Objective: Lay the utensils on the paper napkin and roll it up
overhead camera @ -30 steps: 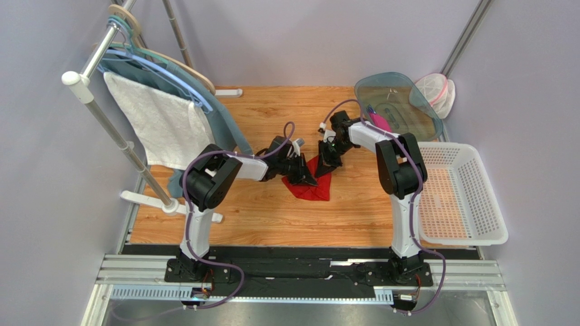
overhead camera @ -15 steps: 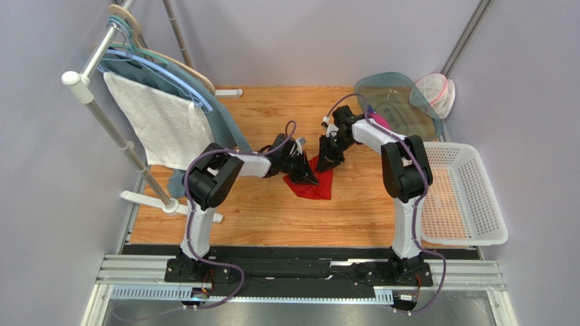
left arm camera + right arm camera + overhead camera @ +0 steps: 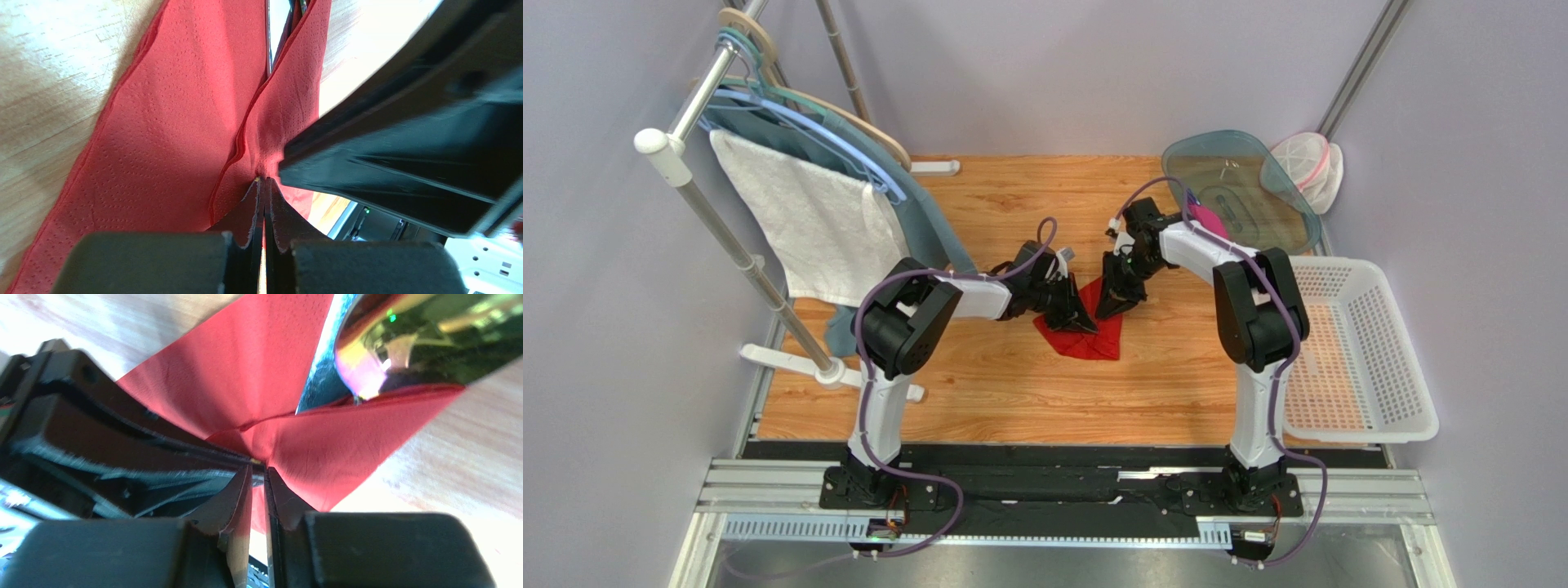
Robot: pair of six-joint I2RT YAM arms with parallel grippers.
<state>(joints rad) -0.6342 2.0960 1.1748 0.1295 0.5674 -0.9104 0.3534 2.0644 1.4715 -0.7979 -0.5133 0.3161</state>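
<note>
The red paper napkin (image 3: 1090, 338) lies mid-table, its far part folded up into a ridge. Shiny utensils (image 3: 380, 349) lie inside the fold; a slim metal piece (image 3: 270, 30) shows between the red layers. My left gripper (image 3: 1079, 321) is shut on a pinch of the napkin (image 3: 184, 122), the fingertips (image 3: 265, 179) pressed together. Coming from the far side, my right gripper (image 3: 1114, 304) meets the same ridge. Its tips (image 3: 258, 467) stand a narrow slit apart at the napkin (image 3: 344, 441), with nothing seen between them. The two grippers nearly touch.
A white slotted basket (image 3: 1369, 368) stands at the right edge, and a translucent tub (image 3: 1247, 196) at the back right. A rack (image 3: 707, 208) with a white towel (image 3: 817, 227) and hangers stands on the left.
My right gripper has opened slightly, its jaws now closing again, and has risen a little. The napkin's far corner now stands higher. The left gripper has kept its pinch.
</note>
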